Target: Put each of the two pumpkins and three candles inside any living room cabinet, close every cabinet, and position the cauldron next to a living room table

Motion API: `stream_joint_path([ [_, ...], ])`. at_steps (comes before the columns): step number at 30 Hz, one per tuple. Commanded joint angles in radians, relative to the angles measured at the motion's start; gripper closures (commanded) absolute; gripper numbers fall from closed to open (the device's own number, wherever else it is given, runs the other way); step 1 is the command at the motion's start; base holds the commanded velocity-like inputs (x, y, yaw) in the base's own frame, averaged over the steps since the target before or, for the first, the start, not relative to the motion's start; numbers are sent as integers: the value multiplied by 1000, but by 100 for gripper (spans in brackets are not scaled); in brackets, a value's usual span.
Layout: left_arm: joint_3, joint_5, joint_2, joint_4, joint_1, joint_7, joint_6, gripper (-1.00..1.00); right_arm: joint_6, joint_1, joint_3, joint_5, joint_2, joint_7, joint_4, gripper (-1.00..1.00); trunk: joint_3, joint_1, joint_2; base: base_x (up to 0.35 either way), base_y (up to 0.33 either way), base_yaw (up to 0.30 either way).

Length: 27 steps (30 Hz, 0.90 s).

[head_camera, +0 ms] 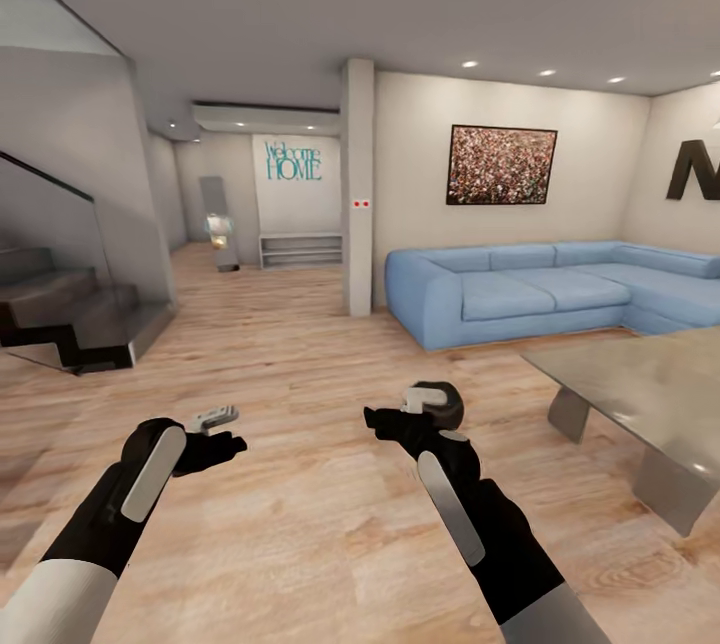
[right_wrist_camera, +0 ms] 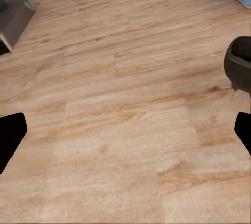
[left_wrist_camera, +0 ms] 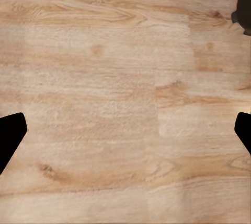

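Both arms reach forward over bare wood floor [head_camera: 300, 484]. At far left, stairs [head_camera: 70, 314]; then the left gripper [head_camera: 222, 429], jaws spread wide, empty. Right gripper [head_camera: 385, 421], jaws also spread and empty, hangs just before the cauldron [head_camera: 440, 402] standing on the floor. Table [head_camera: 650, 384] sits near at right, before a blue sofa [head_camera: 540, 289].

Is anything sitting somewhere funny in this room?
Yes, one thing: the cauldron, a small round black pot, stands upright on the bare wooden floor, just past the right gripper. That is an odd place for a pot. It is some way from the glass table, not beside it. Nothing looks spilled or broken.
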Motion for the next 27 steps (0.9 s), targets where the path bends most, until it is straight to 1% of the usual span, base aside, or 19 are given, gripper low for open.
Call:
stream_joint_path([
  [1,-3,10,1,0,-1,10,1,-100,3,-1,1,-10,0,-10,-1,-100,-1,0,-1,237,257,225],
  [14,-4,10,1,1,-1,10,0,-100,3,-1,1,-10,-1,-11,-1,-100,-1,0,-1,240,250,271],
  [18,-4,10,1,1,-1,10,0,-100,3,-1,0,-10,-2,-10,-6,-100,-1,0,-1,260,197,68],
  [27,-4,10,1,1,-1,10,0,-100,1,-1,2,-10,-4,-2,-12,-100,-1,0,-1,265,178,5],
])
